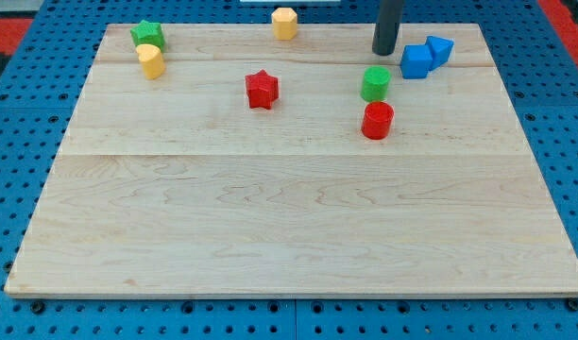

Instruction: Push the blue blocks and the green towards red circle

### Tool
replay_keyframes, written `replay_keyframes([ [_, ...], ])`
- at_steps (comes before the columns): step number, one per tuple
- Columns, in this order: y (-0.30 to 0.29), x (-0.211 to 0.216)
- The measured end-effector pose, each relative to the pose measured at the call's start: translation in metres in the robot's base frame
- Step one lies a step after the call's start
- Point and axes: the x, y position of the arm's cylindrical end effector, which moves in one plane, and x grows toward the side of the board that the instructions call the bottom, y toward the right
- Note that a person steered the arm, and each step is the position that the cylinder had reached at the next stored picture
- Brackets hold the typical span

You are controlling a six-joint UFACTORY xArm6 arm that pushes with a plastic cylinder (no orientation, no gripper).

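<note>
The red cylinder [377, 121] stands right of the board's centre. The green cylinder [375, 84] sits just above it, a small gap between them. A blue cube [416, 61] and a blue wedge-like block [439, 49] touch each other at the upper right. My tip [384, 52] rests on the board above the green cylinder and left of the blue cube, apart from both.
A red star [262, 89] lies left of the green cylinder. A green star [147, 35] and a yellow block [150, 60] sit at the upper left. A yellow hexagonal block [284, 22] is at the top edge. The wooden board [289, 227] lies on blue pegboard.
</note>
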Motion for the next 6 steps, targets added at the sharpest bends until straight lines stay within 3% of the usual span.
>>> replay_keyframes([
  [1,0.019,-0.035],
  [2,0.045,-0.033],
  [4,0.049,-0.001],
  [6,0.043,0.076],
])
